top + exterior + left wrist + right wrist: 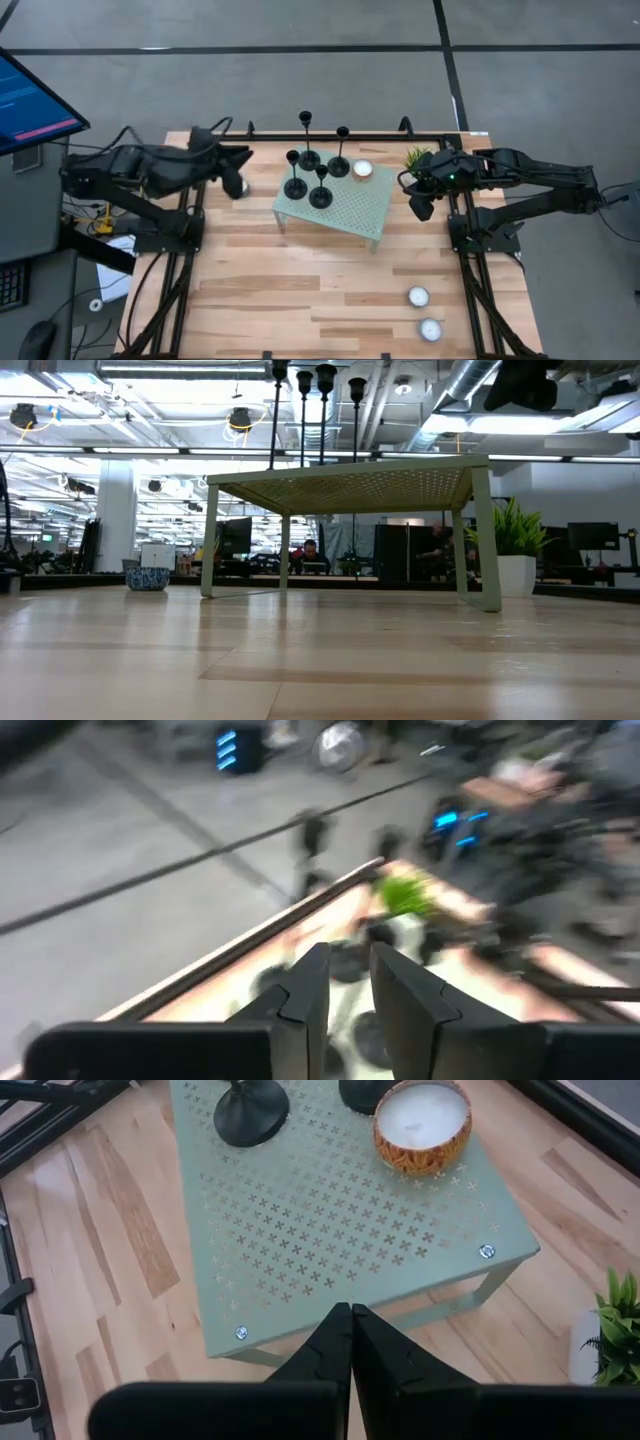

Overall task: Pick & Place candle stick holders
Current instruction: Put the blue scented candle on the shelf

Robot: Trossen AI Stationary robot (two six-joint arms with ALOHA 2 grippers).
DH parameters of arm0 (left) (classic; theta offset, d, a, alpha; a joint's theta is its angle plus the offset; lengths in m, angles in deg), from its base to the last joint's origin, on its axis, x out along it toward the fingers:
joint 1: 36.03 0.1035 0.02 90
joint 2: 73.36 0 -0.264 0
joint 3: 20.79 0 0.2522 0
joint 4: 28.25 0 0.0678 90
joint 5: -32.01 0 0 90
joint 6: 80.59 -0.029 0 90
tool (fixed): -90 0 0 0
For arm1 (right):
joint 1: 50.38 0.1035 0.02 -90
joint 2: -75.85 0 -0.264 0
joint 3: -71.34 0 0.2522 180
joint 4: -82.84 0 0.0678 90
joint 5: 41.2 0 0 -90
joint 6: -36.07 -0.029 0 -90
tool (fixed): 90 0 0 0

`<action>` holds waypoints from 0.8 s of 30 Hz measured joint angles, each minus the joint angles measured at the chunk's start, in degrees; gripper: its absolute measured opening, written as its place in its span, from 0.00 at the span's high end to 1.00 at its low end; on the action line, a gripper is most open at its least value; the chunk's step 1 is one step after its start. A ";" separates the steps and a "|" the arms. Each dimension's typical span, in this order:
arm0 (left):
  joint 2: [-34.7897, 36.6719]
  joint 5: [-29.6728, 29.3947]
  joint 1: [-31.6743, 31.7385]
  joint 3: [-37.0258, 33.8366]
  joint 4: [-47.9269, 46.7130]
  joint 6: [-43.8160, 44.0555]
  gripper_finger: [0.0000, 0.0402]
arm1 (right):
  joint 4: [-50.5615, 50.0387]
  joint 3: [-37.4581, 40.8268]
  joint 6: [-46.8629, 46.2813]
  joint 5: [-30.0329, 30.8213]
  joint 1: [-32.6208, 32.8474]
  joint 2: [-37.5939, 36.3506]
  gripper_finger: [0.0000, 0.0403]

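Two small round white tealight candles [424, 313] sit near on the striped wooden table [300, 310]. Farther back, four black metal candle stick holders [318, 165] stand on a pale green metal stand with tiny holes [345, 210], beside a round orange candle [362, 170]. The left gripper [240, 172] hangs just left of the stand, fingers a little apart, holding nothing. The right gripper [420, 207] is pressed together, right of the stand.

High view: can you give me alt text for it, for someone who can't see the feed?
Four black candle stick holders stand clustered on a pale green perforated stand beside an orange candle. The left gripper and right gripper flank it; two tealights sit near the table's front.
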 joint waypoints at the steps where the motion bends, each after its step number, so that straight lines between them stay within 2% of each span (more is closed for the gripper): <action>1: -0.47 0.38 2.17 0.00 -1.67 1.79 0.81 | -0.02 0.00 0.00 0.00 0.00 0.00 1.00; 3: -1.76 2.66 7.17 0.17 -5.03 5.41 0.81 | -0.10 0.00 0.01 0.00 0.00 0.00 1.00; 7: -6.50 12.40 18.06 0.13 -11.04 9.24 0.81 | -0.46 0.00 0.02 0.00 0.00 0.00 1.00; 14: -15.40 37.01 36.65 -0.05 -12.94 4.69 0.81 | -1.20 0.00 0.02 0.00 0.00 0.00 1.00; 17: -17.30 44.08 43.52 0.14 -15.70 2.20 0.81 | -1.20 0.00 0.02 0.00 0.00 0.00 1.00; 20: -17.37 46.04 48.39 0.02 -16.20 0.79 0.81 | -1.20 0.00 0.02 0.00 0.00 0.00 1.00; 24: -15.61 42.50 53.01 0.09 -17.99 -3.75 0.81 | -1.18 0.00 1.00 0.00 0.00 0.00 1.00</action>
